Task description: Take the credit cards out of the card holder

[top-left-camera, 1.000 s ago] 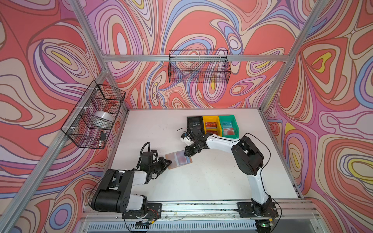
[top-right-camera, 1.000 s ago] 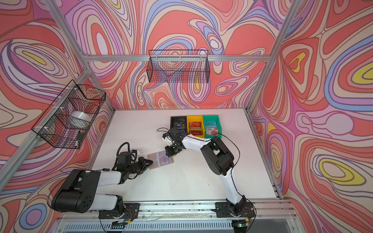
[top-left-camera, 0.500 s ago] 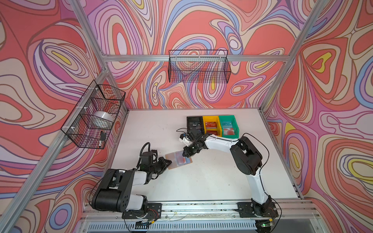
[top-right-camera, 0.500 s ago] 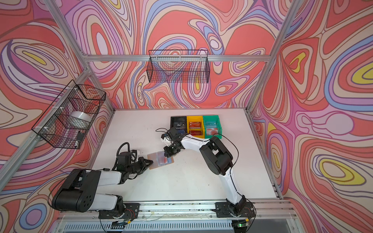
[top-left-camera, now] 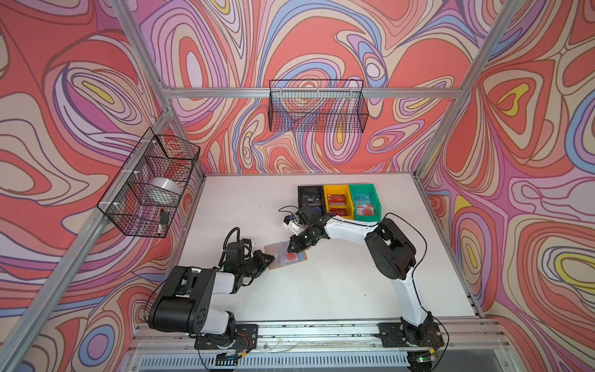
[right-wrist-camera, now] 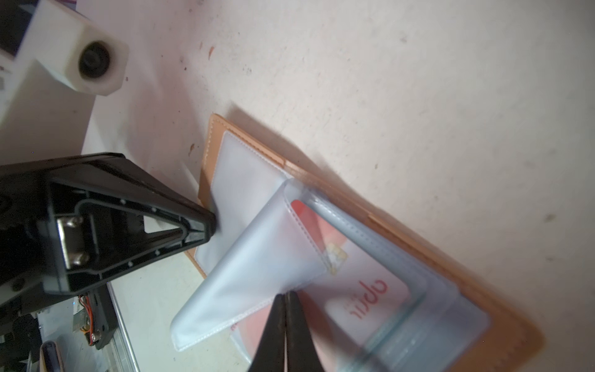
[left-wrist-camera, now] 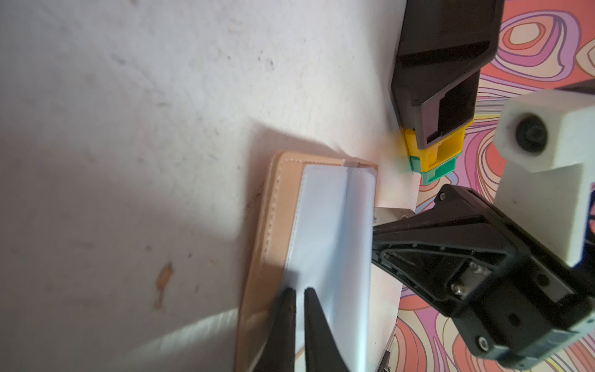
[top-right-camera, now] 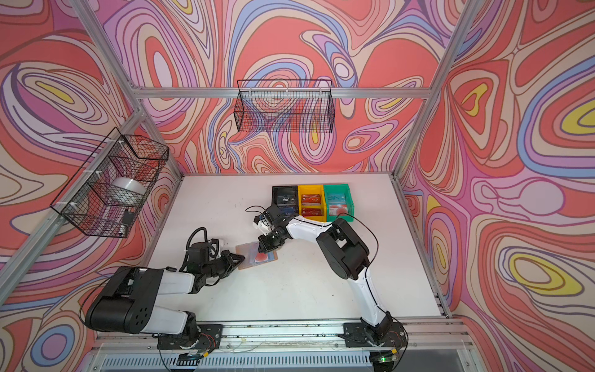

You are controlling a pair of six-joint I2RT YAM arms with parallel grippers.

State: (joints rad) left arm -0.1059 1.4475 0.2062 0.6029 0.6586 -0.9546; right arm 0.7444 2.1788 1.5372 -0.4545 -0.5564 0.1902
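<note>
We note the card holder [top-left-camera: 285, 255] lying open on the white table [top-left-camera: 338, 290], mid-field, between the two arms. On the left gripper [left-wrist-camera: 299, 293] the jaws are nearly together, tips on the holder's left-hand edge over a sleeve page; pinching or only pressing, we cannot tell from the wrist view. On the right gripper [right-wrist-camera: 285, 294] the jaws are closed on the edge of a clear sleeve [right-wrist-camera: 257, 267], which stands lifted off the holder. Beneath it we see a pale credit card [right-wrist-camera: 363, 290] with red print, still pocketed.
</note>
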